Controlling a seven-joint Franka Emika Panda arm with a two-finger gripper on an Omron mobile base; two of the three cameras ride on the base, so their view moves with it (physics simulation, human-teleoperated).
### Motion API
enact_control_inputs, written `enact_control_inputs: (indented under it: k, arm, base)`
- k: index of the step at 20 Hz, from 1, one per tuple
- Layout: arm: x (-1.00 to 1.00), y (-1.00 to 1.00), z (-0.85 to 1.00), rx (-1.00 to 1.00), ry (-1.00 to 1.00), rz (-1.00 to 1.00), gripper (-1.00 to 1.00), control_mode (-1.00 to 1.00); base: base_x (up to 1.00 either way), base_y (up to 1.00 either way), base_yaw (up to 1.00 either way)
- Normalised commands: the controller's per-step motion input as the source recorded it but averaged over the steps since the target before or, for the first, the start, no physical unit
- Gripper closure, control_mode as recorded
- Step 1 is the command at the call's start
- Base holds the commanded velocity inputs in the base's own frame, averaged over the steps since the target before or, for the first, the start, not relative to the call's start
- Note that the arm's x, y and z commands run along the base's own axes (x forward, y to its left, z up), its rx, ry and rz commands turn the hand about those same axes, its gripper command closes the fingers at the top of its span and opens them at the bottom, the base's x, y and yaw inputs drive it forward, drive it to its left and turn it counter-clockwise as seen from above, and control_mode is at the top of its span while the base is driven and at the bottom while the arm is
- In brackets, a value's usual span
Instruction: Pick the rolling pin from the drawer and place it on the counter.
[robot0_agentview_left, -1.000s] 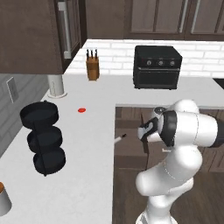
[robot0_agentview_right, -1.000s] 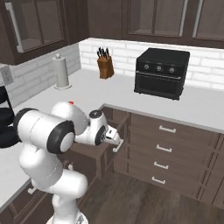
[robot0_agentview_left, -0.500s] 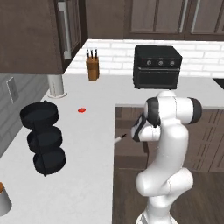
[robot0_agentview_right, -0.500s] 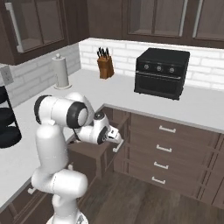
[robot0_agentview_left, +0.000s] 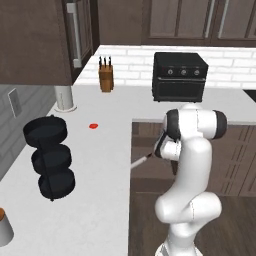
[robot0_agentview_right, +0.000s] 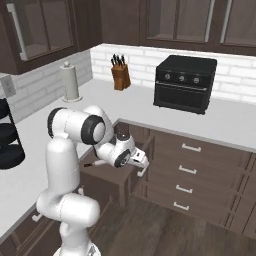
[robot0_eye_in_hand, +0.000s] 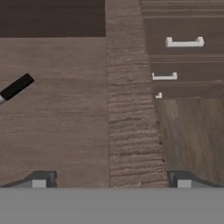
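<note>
While fingers (robot0_eye_in_hand: 111, 181) spread apart, rolling pin (robot0_eye_in_hand: 15, 87) lies diagonally in drawer (robot0_eye_in_hand: 57, 131).

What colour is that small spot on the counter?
Red. The spot shows best in the left base view, on the white counter.

The drawer (robot0_eye_in_hand: 57, 113) stands pulled open under the desk (robot0_agentview_left: 95, 165), a shallow dark brown wooden box with a matching front panel (robot0_eye_in_hand: 131, 109). The rolling pin (robot0_agentview_left: 141, 160) lies inside it near the desk's edge, slim and pale with a thin dark handle (robot0_eye_in_hand: 16, 85). The desk is smooth, white and L-shaped over dark brown cabinets.
</note>
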Motion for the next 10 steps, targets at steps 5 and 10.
enact_control_inputs:
  k: [5, 10]
  arm:
    - [0.02, -1.0, -0.76, 0.02, 0.14, 0.0, -1.0, -1.0]
    - [0.13, -1.0, 0.0, 0.07, 0.15, 0.0, -1.0, -1.0]
  base:
    - [0.0, 0.0, 0.0]
    - [0.0, 0.0, 0.0]
